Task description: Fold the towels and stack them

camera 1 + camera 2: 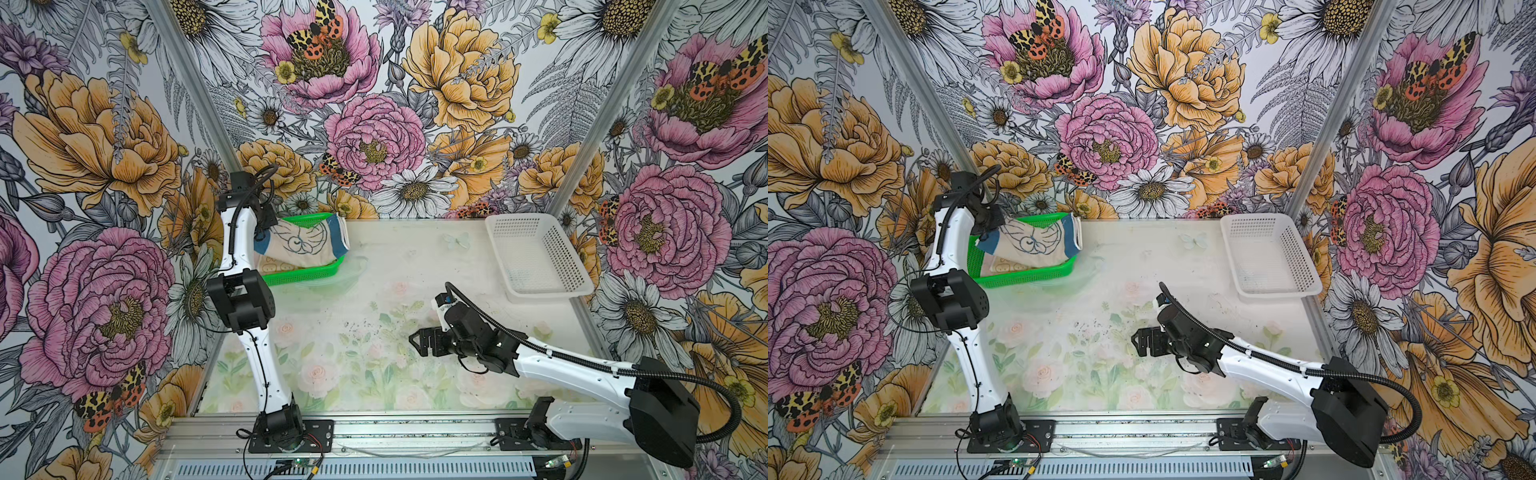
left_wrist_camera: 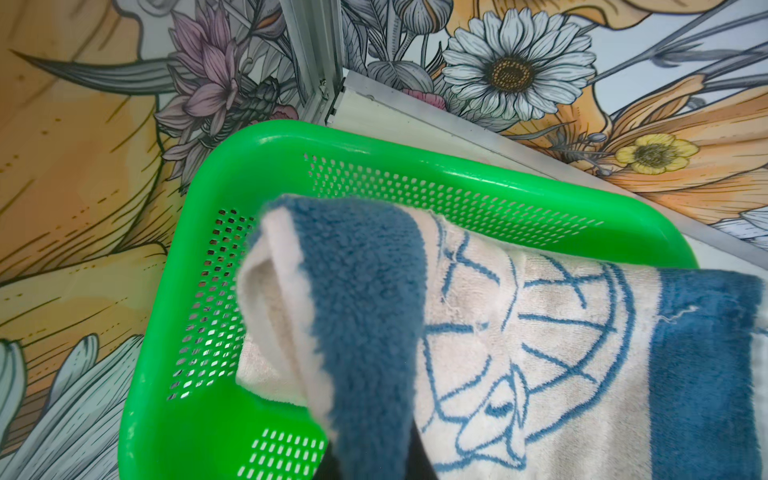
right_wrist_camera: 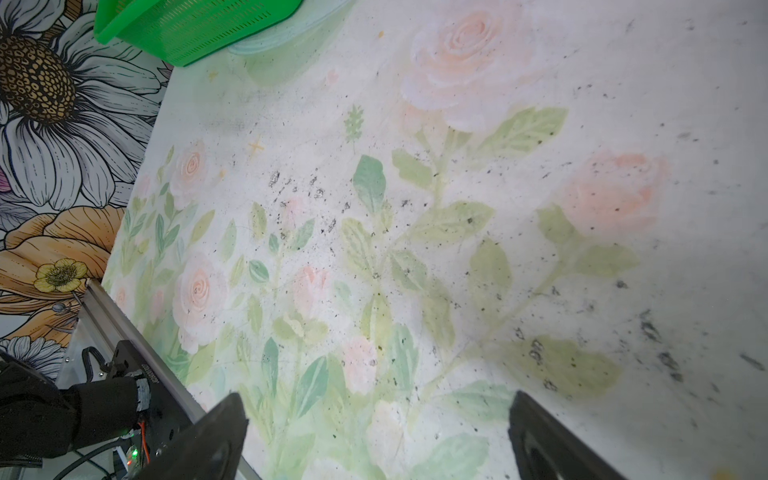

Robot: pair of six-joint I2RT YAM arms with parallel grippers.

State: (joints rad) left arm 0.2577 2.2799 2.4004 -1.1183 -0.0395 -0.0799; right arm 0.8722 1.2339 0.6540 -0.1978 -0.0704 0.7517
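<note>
A blue-bordered cream towel point(image 1: 309, 243) point(image 1: 1036, 245) point(image 2: 519, 332) with a blue outline drawing hangs lifted over the green basket point(image 1: 307, 275) point(image 1: 1025, 280) point(image 2: 374, 149) at the back left. My left gripper point(image 1: 266, 226) point(image 1: 986, 228) is shut on one blue edge of it; in the left wrist view the cloth hides the fingers. Beneath it in the basket lies another pale towel point(image 1: 270, 264) point(image 1: 1003, 266), mostly covered. My right gripper point(image 1: 415, 341) point(image 1: 1138, 341) point(image 3: 376, 415) stands open above the middle of the table, with nothing between its fingers.
A white perforated basket point(image 1: 536, 296) point(image 1: 1279, 293) sits empty at the back right. The table point(image 1: 374, 316) has a faded rose print with dark specks. Flowered walls close in the left, back and right sides. An aluminium rail point(image 1: 374, 432) runs along the front edge.
</note>
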